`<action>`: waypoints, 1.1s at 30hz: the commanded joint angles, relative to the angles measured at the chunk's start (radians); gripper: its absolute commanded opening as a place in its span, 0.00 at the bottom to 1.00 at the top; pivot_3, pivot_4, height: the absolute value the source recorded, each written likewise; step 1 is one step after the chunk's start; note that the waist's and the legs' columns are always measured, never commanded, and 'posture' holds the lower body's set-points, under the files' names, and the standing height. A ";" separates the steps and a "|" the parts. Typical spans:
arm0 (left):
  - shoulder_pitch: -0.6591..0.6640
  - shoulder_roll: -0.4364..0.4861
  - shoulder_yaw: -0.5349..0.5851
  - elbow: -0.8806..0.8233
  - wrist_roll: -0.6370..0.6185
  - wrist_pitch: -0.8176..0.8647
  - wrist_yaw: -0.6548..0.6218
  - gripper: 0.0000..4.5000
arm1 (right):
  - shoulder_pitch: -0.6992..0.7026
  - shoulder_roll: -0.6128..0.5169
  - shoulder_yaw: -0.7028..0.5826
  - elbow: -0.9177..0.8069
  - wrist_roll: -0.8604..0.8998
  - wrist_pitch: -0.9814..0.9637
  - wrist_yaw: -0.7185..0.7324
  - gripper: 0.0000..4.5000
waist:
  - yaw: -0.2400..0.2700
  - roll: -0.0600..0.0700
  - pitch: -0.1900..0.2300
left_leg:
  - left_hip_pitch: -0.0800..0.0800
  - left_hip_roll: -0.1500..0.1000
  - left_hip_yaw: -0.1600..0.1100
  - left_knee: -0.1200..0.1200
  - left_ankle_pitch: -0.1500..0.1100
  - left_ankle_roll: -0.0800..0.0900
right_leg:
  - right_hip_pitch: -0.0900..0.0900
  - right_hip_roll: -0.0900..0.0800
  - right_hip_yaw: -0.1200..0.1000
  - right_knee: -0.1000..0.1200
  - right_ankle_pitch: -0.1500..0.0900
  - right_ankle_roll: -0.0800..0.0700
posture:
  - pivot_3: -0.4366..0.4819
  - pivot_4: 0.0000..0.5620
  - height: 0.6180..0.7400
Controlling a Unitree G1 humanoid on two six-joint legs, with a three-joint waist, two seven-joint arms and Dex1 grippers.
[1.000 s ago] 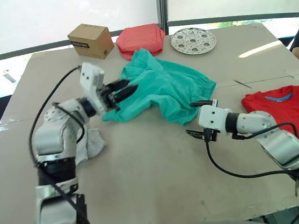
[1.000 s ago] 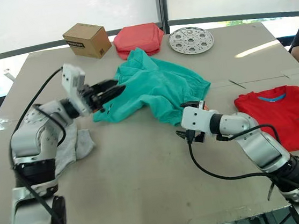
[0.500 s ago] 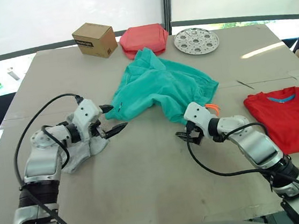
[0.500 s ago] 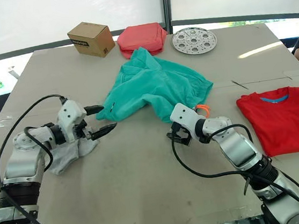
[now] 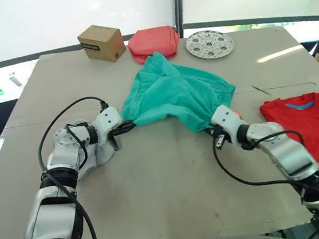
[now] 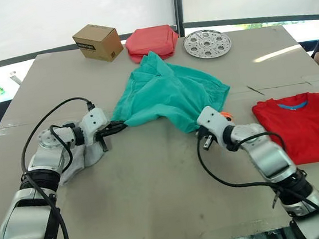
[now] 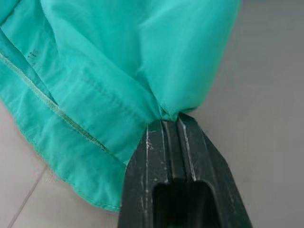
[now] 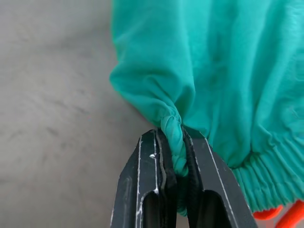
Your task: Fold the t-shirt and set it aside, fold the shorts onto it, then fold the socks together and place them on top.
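The shorts point(image 5: 176, 91) lie crumpled near the middle of the desk point(image 5: 157, 200), spread between the two arms. The left gripper point(image 5: 127, 126) has its jaws clenched on the shorts' corner at about 8 o'clock of the cloth; the left wrist view shows the black fingers point(image 7: 164, 142) pressed together with a pinch of teal fabric between their tips. The right gripper point(image 5: 211, 129) has its jaws clamped on the edge at about 4 o'clock of the shorts, and the right wrist view shows a twisted roll of the fabric squeezed between its fingers point(image 8: 147, 166), with the gathered waistband and a bit of the orange drawstring point(image 8: 280, 218) just beside them.

The t-shirt point(image 5: 310, 122) lies folded at 3 o'clock on the desk, well apart from the shorts, its blue collar band facing the far side. The socks point(image 5: 91, 156) lie in a loose grey heap under the left forearm, at 9 o'clock of the desk.

Along the far edge at 12 o'clock stand a cardboard box point(image 5: 101, 42), a salmon-pink cloth bundle point(image 5: 153, 42) touching the top of the shorts, and a round perforated metal plate point(image 5: 209, 43)
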 commanded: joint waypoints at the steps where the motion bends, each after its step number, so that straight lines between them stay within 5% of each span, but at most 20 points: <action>1: 0.090 0.061 0.034 -0.285 -0.186 0.294 -0.146 0.00 | 0.063 -0.105 -0.145 -0.112 0.140 0.007 0.134 0.00 | -0.003 0.000 0.000 | 0.000 0.000 0.000 0.000 0.000 0.001 | 0.000 0.000 0.000 0.000 0.000 0.000 | 0.48 0.27 1.00; 7: 0.474 0.423 0.195 -0.895 -0.579 0.910 -0.343 0.00 | 0.321 -0.421 -0.453 -0.246 0.399 0.102 0.427 0.00 | -0.028 0.006 0.004 | -0.001 0.001 0.000 -0.003 -0.005 0.006 | 0.002 0.000 0.000 -0.009 -0.001 -0.008 | 0.48 0.27 1.00; 10: 0.619 0.562 0.395 -1.032 -0.774 1.155 -0.396 0.00 | 0.385 -0.513 -0.620 -0.338 0.608 0.233 0.507 0.00 | -0.032 0.012 0.007 | 0.002 0.004 0.000 -0.004 -0.006 0.005 | 0.005 0.001 0.000 -0.012 -0.003 -0.003 | 0.48 0.27 1.00; 12: 0.619 0.570 0.479 -1.052 -0.829 1.220 -0.344 0.00 | 0.341 -0.526 -0.662 -0.361 0.696 0.277 0.473 0.00 | -0.028 0.016 0.009 | 0.004 0.004 0.001 -0.004 -0.006 0.004 | 0.007 0.001 0.000 -0.011 -0.003 -0.003 | 0.48 0.27 1.00; 13: 0.569 0.532 0.468 -1.039 -0.807 1.191 -0.263 0.00 | 0.293 -0.520 -0.632 -0.352 0.683 0.267 0.429 0.00 | -0.026 0.018 0.009 | 0.004 0.004 0.001 -0.005 -0.006 0.004 | 0.007 0.001 0.000 -0.012 -0.004 -0.003 | 0.48 0.27 1.00; 16: 0.220 0.305 0.233 -0.851 -0.478 0.973 0.122 0.00 | 0.013 -0.430 -0.319 -0.150 0.370 0.084 0.229 0.00 | -0.020 0.023 0.007 | 0.006 0.004 0.004 -0.007 -0.006 0.004 | 0.008 -0.002 0.000 -0.014 -0.004 -0.002 | 0.48 0.27 1.00; 18: 0.051 0.207 0.148 -0.722 -0.335 0.878 0.248 0.00 | -0.140 -0.374 -0.179 0.010 0.209 -0.013 0.153 0.00 | -0.020 0.016 0.014 | -0.001 0.008 0.008 -0.008 -0.006 0.004 | 0.007 -0.003 -0.007 -0.020 -0.004 -0.001 | 0.48 0.27 1.00; 21: -0.316 0.055 0.162 -0.358 -0.141 0.574 0.621 0.00 | -0.550 -0.207 -0.039 0.500 -0.064 -0.317 -0.079 0.00 | -0.022 0.012 0.021 | -0.001 0.014 0.017 -0.014 0.010 -0.010 | 0.006 -0.005 -0.011 -0.025 0.004 0.004 | 0.48 0.27 1.00; 24: -0.546 0.056 0.228 -0.141 -0.066 0.264 0.802 0.00 | -0.865 -0.129 -0.036 0.846 -0.162 -0.645 -0.211 0.00 | -0.028 -0.002 0.027 | -0.024 0.007 0.016 -0.017 0.036 -0.005 | -0.021 -0.005 -0.008 -0.032 0.035 0.019 | 0.48 0.27 1.00; 25: -0.577 0.073 0.243 -0.113 -0.070 0.190 0.796 0.00 | -0.931 -0.123 -0.044 0.911 -0.169 -0.712 -0.222 0.00 | -0.030 -0.004 0.026 | -0.025 0.003 0.020 -0.016 0.043 -0.002 | -0.023 -0.008 -0.005 -0.033 0.059 0.017 | 0.48 0.27 1.00; 28: -0.591 0.125 0.248 -0.077 -0.040 0.029 0.772 0.00 | -1.039 -0.124 -0.067 1.028 -0.181 -0.851 -0.246 0.00 | -0.038 -0.006 0.019 | -0.017 -0.002 0.022 -0.029 0.038 0.001 | -0.024 -0.010 0.003 -0.033 0.060 0.005 | 0.48 0.27 1.00; 31: -0.329 0.187 0.327 -0.292 -0.096 -0.030 0.667 0.00 | -0.966 -0.168 -0.117 0.917 -0.077 -0.862 -0.079 0.00 | -0.049 -0.006 0.016 | -0.011 -0.001 0.015 -0.040 0.034 -0.005 | -0.024 -0.007 0.005 -0.037 0.060 0.005 | 0.48 0.27 1.00; 33: -0.042 0.183 0.381 -0.541 -0.165 0.059 0.601 0.00 | -0.796 -0.203 -0.132 0.776 -0.015 -0.807 0.018 0.00 | -0.052 -0.006 0.016 | -0.004 0.000 0.013 -0.040 0.030 -0.010 | -0.014 -0.006 0.005 -0.043 0.056 0.002 | 0.48 0.27 1.00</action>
